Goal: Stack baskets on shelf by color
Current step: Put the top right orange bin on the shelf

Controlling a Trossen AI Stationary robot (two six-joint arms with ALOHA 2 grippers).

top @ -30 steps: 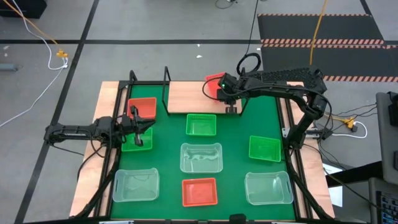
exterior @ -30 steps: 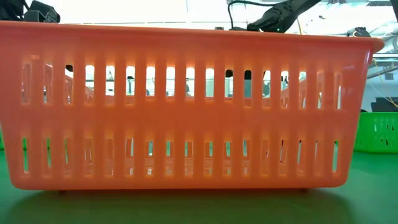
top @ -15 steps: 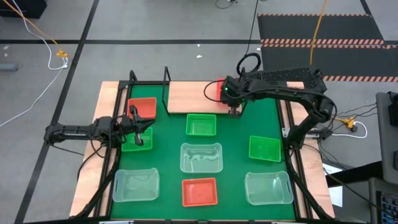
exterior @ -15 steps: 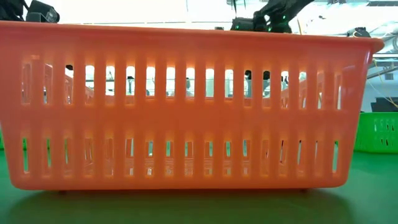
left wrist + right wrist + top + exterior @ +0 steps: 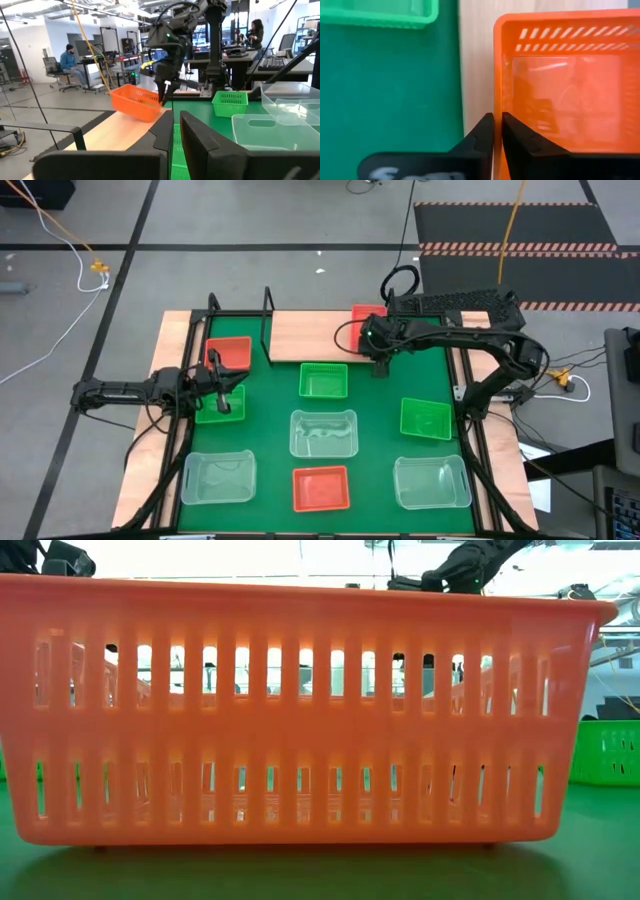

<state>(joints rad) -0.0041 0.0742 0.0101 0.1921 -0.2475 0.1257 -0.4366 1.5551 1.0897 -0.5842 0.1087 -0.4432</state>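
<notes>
Along the left edge of the green mat [image 5: 380, 405]: left gripper [image 5: 222, 392] low over a green basket [image 5: 212, 412] of slotted plastic; open or closed, cannot tell. Just behind, on the mat left of the shelf [image 5: 300, 335], a pale smooth wooden board in a black wire frame: a red basket [image 5: 230, 353], rectangular, open-topped. Near the mat's front left corner: a clear basket [image 5: 219, 477], glossy and see-through.

Down the mat's middle, back to front: green, clear and red baskets, the last with walls cut by rows of narrow upright slots.

At the shelf's right end: right gripper [image 5: 379, 363], pinched tight on the thin side wall of a tilted red basket [image 5: 362, 320], its far rim slotted, its floor smooth. Toward the mat's right edge: one more green and one more clear basket.
</notes>
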